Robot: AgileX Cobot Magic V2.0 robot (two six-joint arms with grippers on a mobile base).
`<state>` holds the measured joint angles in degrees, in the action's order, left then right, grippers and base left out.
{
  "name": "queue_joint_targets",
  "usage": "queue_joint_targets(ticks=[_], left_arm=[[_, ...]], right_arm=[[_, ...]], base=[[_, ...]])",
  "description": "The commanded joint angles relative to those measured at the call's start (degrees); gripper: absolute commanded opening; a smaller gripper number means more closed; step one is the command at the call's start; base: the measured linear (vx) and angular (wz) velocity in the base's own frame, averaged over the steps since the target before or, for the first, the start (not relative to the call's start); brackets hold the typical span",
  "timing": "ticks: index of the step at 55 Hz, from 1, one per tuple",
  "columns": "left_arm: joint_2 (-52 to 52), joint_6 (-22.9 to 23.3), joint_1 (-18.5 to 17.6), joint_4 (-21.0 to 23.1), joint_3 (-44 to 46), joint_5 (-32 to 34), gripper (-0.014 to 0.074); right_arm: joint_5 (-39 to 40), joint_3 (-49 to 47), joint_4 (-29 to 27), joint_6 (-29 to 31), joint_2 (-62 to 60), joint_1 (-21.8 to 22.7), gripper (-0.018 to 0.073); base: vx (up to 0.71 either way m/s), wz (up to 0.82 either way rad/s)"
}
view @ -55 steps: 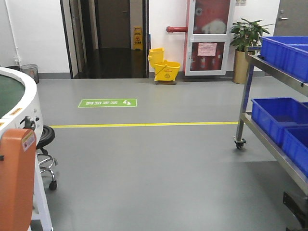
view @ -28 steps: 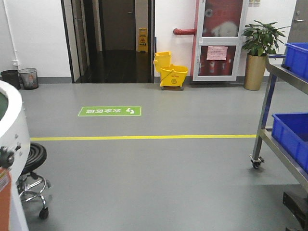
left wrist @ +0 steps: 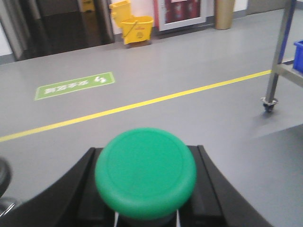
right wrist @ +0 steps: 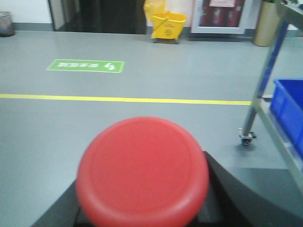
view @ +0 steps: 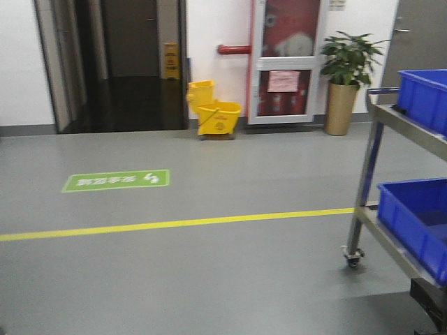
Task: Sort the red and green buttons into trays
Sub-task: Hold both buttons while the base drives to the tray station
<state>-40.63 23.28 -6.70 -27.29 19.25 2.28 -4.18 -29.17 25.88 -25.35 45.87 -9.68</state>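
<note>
Jaws of left gripper (left wrist: 147, 150) clamp green button (left wrist: 145, 172). Jaws of right gripper (right wrist: 142, 163) clamp red button (right wrist: 142, 176). Both held above grey floor (view: 209, 286).

The white machine and stool have left the front view; the yellow floor line (view: 174, 224) now slants.

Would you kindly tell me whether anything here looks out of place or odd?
Nothing looks spilled or damaged. The left gripper holds the green button and the right gripper holds the red button, yet no tray shows in any view; ahead are grey floor, a yellow mop bucket and a cart with blue bins.
</note>
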Motion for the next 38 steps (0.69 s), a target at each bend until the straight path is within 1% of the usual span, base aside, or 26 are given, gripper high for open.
queue_joint_targets(ticks=[1, 17, 38], left_arm=[[-0.09, 0.51, -0.19, 0.57, 1.67, 4.23, -0.0003], [-0.09, 0.51, -0.19, 0.57, 1.67, 4.23, -0.0003], [-0.09, 0.51, -0.19, 0.57, 1.67, 4.23, -0.0003]], right_arm=[[4.18, -1.96, 0.82, 0.06, -0.60, -0.03, 0.0003], [4.18, -1.96, 0.82, 0.06, -0.60, -0.03, 0.0003], [4.18, -1.96, 0.82, 0.06, -0.60, -0.03, 0.0003]], base=[[0.57, -0.48], [0.55, -0.63], [0.50, -0.82]])
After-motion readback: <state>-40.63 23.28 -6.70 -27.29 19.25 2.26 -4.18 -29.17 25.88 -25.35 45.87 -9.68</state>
